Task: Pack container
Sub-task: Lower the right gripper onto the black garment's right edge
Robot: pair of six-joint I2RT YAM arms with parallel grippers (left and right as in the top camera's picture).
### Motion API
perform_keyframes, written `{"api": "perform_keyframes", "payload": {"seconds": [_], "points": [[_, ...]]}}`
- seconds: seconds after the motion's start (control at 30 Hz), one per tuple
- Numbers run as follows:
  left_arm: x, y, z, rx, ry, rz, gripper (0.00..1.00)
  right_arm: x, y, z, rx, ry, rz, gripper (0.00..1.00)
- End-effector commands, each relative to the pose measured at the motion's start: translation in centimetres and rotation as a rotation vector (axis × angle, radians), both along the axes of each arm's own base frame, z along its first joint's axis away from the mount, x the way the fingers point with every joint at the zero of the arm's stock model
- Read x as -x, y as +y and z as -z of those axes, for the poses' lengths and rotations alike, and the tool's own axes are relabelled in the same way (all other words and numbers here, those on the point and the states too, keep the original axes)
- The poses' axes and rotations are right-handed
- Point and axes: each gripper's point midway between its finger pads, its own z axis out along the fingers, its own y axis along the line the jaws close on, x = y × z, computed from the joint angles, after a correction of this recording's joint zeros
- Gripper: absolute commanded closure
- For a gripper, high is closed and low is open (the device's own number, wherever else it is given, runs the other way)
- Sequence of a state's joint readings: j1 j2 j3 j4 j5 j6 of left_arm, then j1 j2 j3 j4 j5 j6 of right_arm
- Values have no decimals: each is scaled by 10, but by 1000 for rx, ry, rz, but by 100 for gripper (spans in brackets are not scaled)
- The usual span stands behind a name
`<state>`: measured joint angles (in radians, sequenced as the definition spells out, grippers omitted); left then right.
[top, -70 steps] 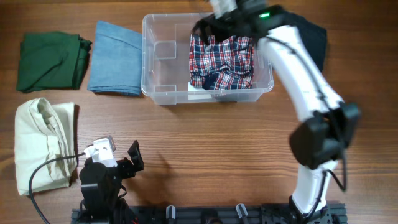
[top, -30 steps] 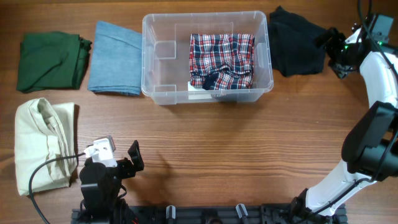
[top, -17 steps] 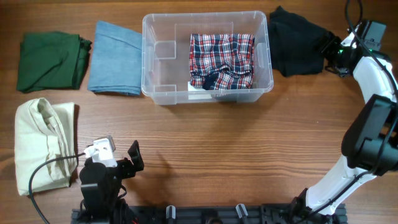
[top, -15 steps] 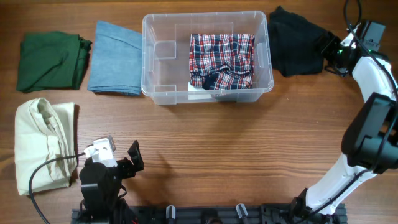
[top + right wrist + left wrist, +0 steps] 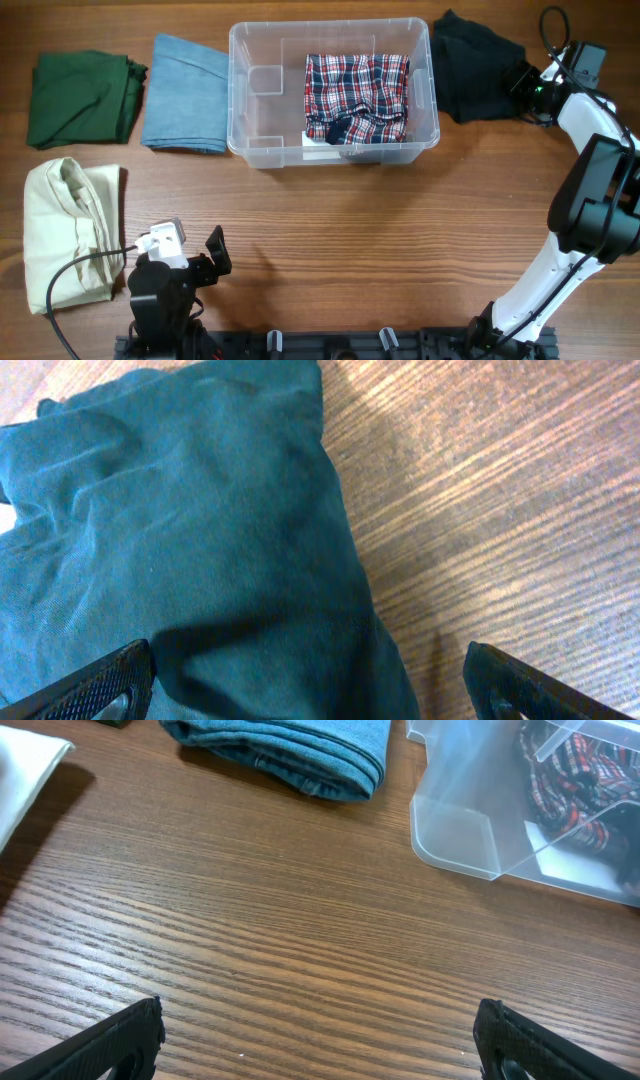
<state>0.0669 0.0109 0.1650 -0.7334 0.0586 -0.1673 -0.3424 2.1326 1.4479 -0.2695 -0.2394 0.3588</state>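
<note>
While the left tool (image 5: 320, 1035) idles wide at the near edge of the bench (image 5: 400, 230), the right tool (image 5: 310, 685), also wide, hovers over the dark garment (image 5: 180, 540), far right corner; a shallow pinch might spill it short of the container (image 5: 233, 90), mid far edge.
</note>
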Motion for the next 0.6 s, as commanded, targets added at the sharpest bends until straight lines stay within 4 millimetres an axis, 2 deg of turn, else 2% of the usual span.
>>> {"api": "perform_keyframes", "payload": {"seconds": [0.0, 0.17, 0.3, 0.57], "points": [[1, -2, 1, 19, 2, 0, 0, 2, 7, 30, -59, 34, -18, 1], [1, -2, 1, 19, 2, 0, 0, 3, 23, 50, -178, 46, -25, 0], [1, -2, 1, 19, 2, 0, 0, -1, 35, 56, -260, 32, -38, 1], [1, -2, 1, 19, 2, 0, 0, -7, 57, 49, -436, -3, -45, 21]]}}
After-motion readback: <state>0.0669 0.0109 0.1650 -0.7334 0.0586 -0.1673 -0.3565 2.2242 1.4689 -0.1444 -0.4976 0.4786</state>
